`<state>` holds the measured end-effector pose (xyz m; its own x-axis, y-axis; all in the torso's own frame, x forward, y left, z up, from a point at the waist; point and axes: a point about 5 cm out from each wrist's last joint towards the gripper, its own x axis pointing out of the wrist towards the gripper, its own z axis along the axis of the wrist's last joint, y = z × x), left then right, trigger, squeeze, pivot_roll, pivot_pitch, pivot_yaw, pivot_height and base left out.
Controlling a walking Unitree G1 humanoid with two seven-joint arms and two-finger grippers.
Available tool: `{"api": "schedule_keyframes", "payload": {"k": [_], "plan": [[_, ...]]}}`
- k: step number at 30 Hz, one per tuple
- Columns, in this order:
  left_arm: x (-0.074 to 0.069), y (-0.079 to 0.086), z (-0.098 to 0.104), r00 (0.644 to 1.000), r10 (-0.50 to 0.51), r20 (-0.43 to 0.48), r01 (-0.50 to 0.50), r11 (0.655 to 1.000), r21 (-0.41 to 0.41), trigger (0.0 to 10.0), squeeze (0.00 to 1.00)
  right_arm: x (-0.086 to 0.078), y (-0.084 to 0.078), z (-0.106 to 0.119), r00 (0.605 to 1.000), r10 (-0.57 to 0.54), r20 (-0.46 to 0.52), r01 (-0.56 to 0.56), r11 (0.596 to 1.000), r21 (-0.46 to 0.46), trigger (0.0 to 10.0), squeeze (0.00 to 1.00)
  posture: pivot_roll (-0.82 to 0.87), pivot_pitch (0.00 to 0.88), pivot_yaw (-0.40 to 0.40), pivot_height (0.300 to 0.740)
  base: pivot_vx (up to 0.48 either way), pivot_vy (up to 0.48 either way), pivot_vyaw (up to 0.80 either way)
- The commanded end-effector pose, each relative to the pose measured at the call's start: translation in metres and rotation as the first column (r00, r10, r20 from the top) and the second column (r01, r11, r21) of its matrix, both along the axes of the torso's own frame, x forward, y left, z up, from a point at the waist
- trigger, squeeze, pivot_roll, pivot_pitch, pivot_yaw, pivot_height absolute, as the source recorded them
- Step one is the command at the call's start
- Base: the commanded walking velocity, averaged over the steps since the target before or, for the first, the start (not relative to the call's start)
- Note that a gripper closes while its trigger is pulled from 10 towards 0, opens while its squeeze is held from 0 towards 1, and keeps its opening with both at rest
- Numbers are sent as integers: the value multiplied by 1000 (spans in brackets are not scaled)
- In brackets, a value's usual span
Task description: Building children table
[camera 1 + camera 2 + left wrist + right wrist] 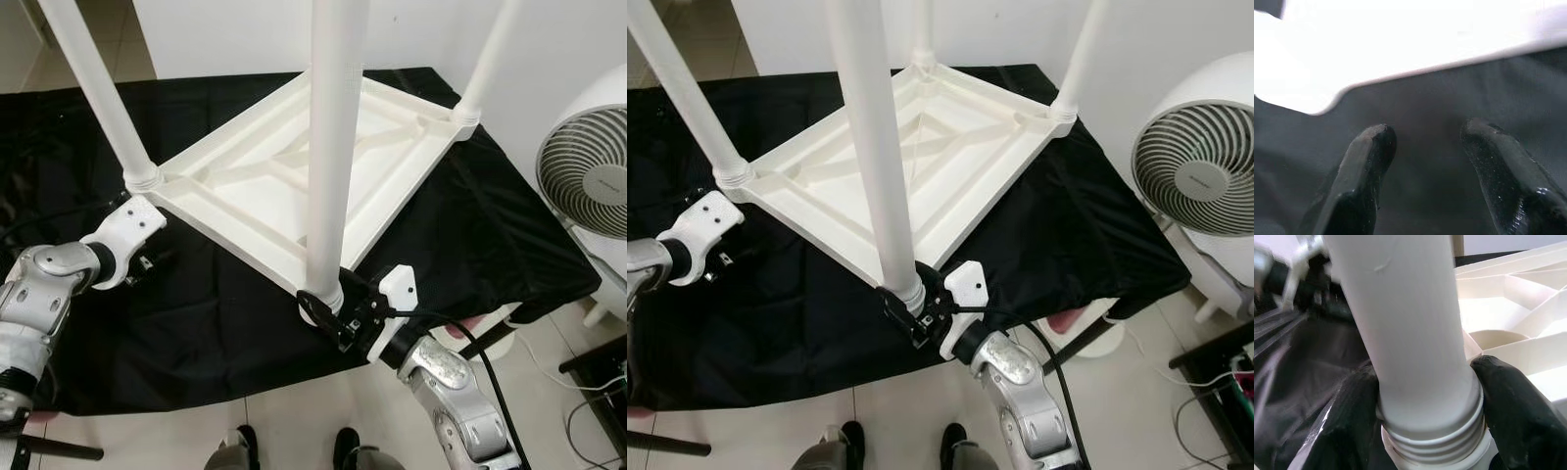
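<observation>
Right tool (328,311) was clamped on the base of the near table leg (333,147), at the threaded collar, in the left eye view. That white leg rose from the nearest corner of the upturned white tabletop (294,176), which lay on a black cloth (196,313) over the counter. Left tool (145,257) sat low beside the left corner leg (98,88).

From the right eye view, a white fan (1200,162) stood to the right.

Left wrist view showed the left tool's fingers (1361,166) apart over the cloth, near the tabletop's edge.

Right wrist view showed black fingers (1513,401) pressed on both sides of the leg.
</observation>
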<state>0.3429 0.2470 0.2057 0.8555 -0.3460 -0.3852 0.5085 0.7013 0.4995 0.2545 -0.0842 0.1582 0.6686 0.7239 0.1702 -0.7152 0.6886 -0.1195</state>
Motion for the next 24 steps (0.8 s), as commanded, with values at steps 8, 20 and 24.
{"api": "schedule_keyframes", "payload": {"k": [8,20,24], "plan": [[2,-4,14,999,0,47,1,1000,-22,10000,0,-5,8,-8,999,42,18,-42,999,-20,10000,749,109,223,14,740,0,0,0],[2,-6,15,999,-23,26,24,1000,-20,10000,0,-4,2,-2,996,26,82,-28,999,27,10000,914,112,234,25,740,0,0,0],[0,-12,9,998,-65,4,65,998,-14,10000,0,-2,2,11,991,10,133,-14,999,31,10000,0,114,234,23,740,0,0,0]]}}
